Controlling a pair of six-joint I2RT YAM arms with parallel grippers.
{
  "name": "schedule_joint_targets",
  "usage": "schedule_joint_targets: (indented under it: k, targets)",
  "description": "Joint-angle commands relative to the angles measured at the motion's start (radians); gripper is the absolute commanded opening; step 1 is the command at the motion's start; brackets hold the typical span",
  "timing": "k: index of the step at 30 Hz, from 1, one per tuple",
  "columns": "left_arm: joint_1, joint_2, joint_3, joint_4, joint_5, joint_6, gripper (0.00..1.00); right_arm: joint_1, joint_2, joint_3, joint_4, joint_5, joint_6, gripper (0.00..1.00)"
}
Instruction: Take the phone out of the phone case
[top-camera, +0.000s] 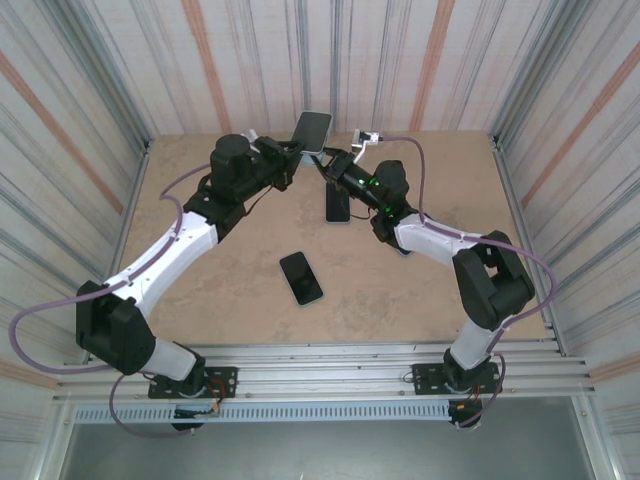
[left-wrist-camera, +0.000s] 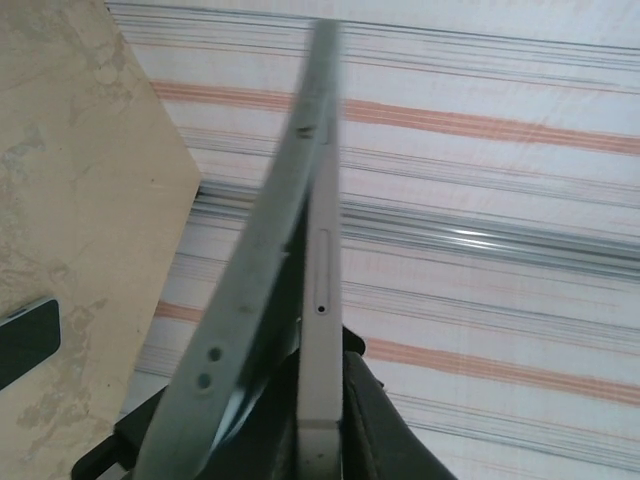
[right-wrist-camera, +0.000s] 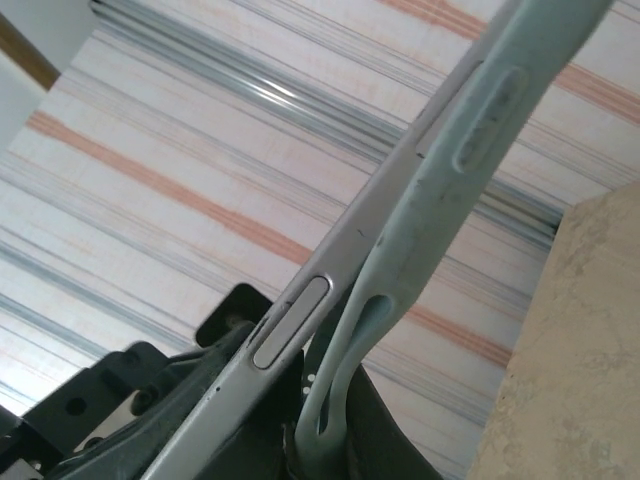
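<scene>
Both arms meet above the back middle of the table, holding up the cased phone (top-camera: 313, 129). In the left wrist view the silver phone (left-wrist-camera: 322, 290) stands edge-on against my right-hand finger (left-wrist-camera: 385, 435). The pale grey-green case (left-wrist-camera: 235, 330) has peeled away from it on the left. My left gripper (top-camera: 293, 150) is shut on the phone. In the right wrist view the phone (right-wrist-camera: 290, 322) with its side button runs up diagonally. The case (right-wrist-camera: 420, 230) bows off beside it, its lower edge pinched in my right gripper (top-camera: 327, 160), which is shut.
A black phone (top-camera: 301, 277) lies flat in the middle of the beige table (top-camera: 200, 270). Another dark phone (top-camera: 338, 204) lies under the right arm's wrist. Striped walls close in the table on three sides.
</scene>
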Motion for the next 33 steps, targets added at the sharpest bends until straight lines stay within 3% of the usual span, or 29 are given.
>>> schedule_joint_targets:
  k: [1, 7, 17, 23, 33]
  targets:
    - [0.008, -0.026, 0.050, -0.008, -0.029, 0.027, 0.09, 0.016, -0.003, 0.006, 0.023, 0.023, -0.002, 0.02]
    - [0.009, -0.034, 0.092, -0.031, -0.021, 0.054, 0.01, 0.020, 0.001, 0.004, -0.076, 0.085, -0.002, 0.02]
    - [0.073, -0.084, 0.099, -0.077, -0.004, 0.106, 0.00, 0.004, -0.012, -0.021, -0.252, 0.128, -0.033, 0.00]
    - [0.181, -0.141, -0.025, -0.043, 0.064, 0.071, 0.00, -0.003, -0.011, -0.001, -0.298, 0.103, -0.053, 0.00]
    - [0.399, -0.176, -0.246, 0.061, 0.223, 0.226, 0.00, 0.018, 0.038, 0.048, -0.330, 0.073, -0.034, 0.00]
